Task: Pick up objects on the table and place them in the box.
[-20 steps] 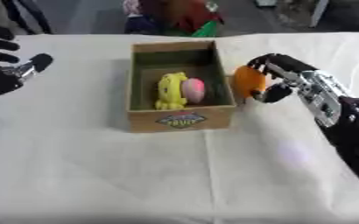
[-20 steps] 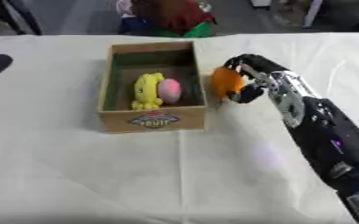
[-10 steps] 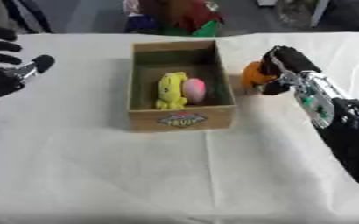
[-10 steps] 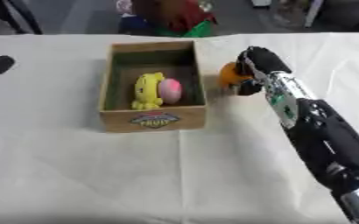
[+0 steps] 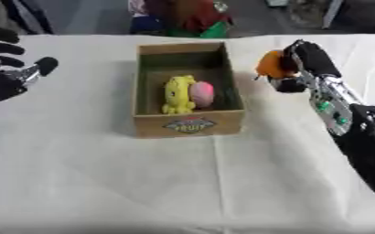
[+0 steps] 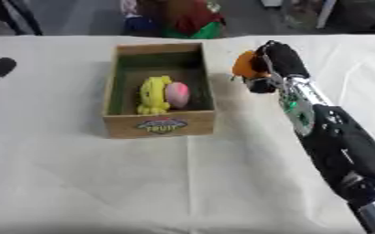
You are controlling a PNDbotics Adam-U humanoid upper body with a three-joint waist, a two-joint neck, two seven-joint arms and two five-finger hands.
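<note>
- Right robot hand [image 5: 302, 61], upper right: fingers curled round an orange object [image 5: 269, 65], beside the box [image 5: 188, 125].
- Object: apparently small, light, rounded; an enclosing grasp suits it.
- Left robot hand [image 5: 5, 75], left edge: open, empty.

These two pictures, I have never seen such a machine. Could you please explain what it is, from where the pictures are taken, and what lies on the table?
It is a humanoid robot's upper body, steered by a person. Both pictures come from a stereo camera in its head, looking down: left eye and right eye, almost identical. On the white table stands a cardboard box holding a yellow toy and a pink object. The right hand, black, has its fingers curled around an orange object, held beside the box's right wall. The left hand waits open at the left edge, holding nothing.
</note>
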